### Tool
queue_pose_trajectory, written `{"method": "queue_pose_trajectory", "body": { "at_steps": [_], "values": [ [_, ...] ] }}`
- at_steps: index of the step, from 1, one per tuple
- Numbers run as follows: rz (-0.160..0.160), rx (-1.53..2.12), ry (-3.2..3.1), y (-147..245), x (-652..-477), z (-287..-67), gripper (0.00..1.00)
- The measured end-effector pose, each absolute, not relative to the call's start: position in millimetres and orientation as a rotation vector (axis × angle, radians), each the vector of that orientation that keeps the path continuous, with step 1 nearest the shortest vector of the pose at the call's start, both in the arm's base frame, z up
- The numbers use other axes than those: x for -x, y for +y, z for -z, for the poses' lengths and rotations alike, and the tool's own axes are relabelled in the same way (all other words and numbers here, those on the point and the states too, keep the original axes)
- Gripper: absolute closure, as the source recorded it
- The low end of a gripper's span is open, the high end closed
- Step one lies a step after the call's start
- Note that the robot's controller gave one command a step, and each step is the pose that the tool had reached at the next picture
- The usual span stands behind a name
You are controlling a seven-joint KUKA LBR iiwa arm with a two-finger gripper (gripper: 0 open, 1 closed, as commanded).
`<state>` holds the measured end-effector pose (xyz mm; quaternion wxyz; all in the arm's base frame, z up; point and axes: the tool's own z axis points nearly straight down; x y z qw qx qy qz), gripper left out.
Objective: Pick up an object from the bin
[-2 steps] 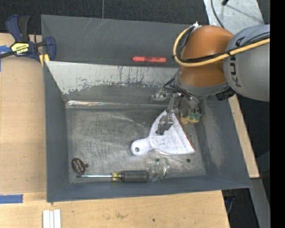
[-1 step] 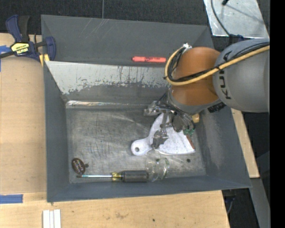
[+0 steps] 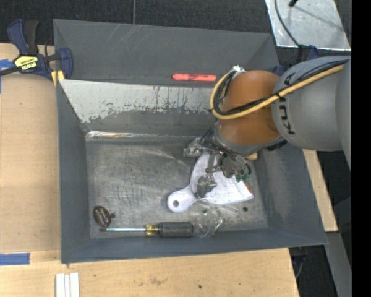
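While the arm (image 3: 309,110) bends down by the bin's (image 3: 71,184) right wall, its gripper (image 3: 205,178), open or closed I cannot tell, tops a white paddle (image 3: 229,193), handle pointing near-left.

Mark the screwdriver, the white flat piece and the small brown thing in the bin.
screwdriver (image 3: 173,229), camera view, on its black handle.
white flat piece (image 3: 179,202), camera view, on its rounded end with the hole.
small brown thing (image 3: 101,214), camera view, on its middle.
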<state>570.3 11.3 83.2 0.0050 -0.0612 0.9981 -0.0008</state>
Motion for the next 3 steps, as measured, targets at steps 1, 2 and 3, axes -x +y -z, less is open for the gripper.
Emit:
{"method": "queue_pose_trajectory", "body": {
  "at_steps": [1,2,3],
  "values": [
    [0.001,0.302,3.125,16,-545.9,-98,0.00],
    [0.004,0.305,3.112,17,-540.9,-82,0.00],
    [0.011,0.524,3.046,17,-511.9,-80,1.00]
  ]
}}
